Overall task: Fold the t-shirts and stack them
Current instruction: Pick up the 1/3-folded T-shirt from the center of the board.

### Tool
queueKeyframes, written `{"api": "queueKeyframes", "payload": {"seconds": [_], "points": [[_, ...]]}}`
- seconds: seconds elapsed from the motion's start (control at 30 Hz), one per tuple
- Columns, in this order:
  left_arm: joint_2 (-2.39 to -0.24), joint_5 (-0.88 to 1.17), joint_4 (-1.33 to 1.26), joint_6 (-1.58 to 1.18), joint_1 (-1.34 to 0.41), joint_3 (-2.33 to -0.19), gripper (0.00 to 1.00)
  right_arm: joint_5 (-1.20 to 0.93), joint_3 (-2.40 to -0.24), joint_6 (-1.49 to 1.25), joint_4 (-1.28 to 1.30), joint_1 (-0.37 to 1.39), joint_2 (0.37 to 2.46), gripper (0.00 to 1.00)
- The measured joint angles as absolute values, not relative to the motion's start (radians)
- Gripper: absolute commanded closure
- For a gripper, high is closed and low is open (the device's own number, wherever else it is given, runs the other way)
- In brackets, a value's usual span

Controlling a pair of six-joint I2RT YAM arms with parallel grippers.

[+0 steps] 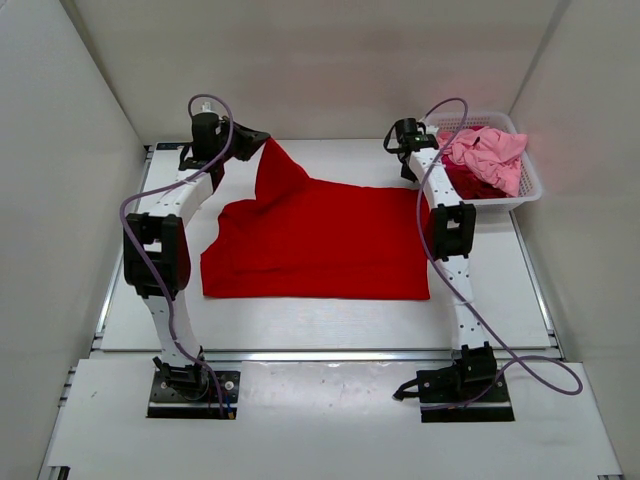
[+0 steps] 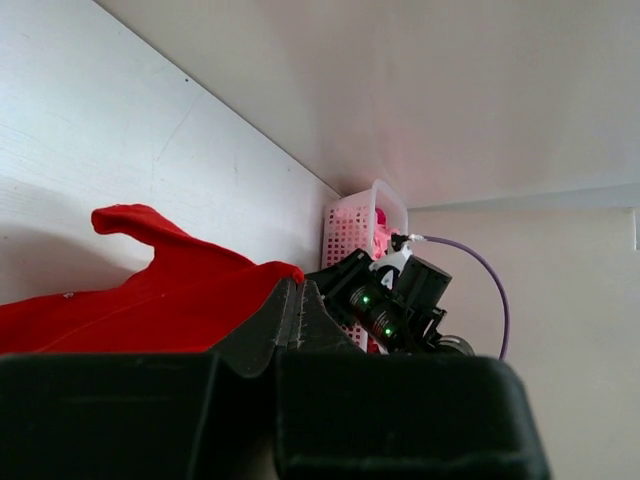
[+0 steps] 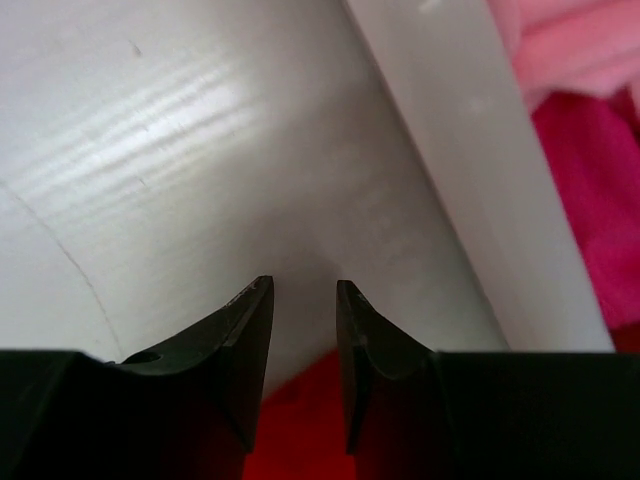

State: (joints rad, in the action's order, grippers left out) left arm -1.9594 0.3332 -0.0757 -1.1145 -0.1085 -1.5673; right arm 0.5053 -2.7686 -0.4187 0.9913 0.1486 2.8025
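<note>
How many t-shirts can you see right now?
3: a bright red t-shirt spread on the table, a light pink t-shirt atop the basket, a magenta t-shirt beneath it; more may be hidden.

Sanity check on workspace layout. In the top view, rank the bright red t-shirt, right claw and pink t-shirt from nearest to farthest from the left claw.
1. Bright red t-shirt: its raised far-left corner is pinched in the left claw.
2. Right claw: off to the right, open, by the shirt's far-right corner.
3. Pink t-shirt: far right, heaped in the white basket.
</note>
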Motion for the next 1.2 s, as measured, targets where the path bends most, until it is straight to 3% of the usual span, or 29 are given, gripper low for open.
{"api": "queueKeyframes", "payload": {"seconds": [0.57,1.2], "points": [[-1.959,0.342,-0.076,-1.115,-0.121,-1.566,1.0,0.531,-2.804,-0.427,1.176,0.142,2.69,0.73],[-1.96,0.348,-0.083,-1.114,-0.121,-1.564,1.0,0.462,-2.805,-0.437,1.246,0.142,2.767,0.72]]}}
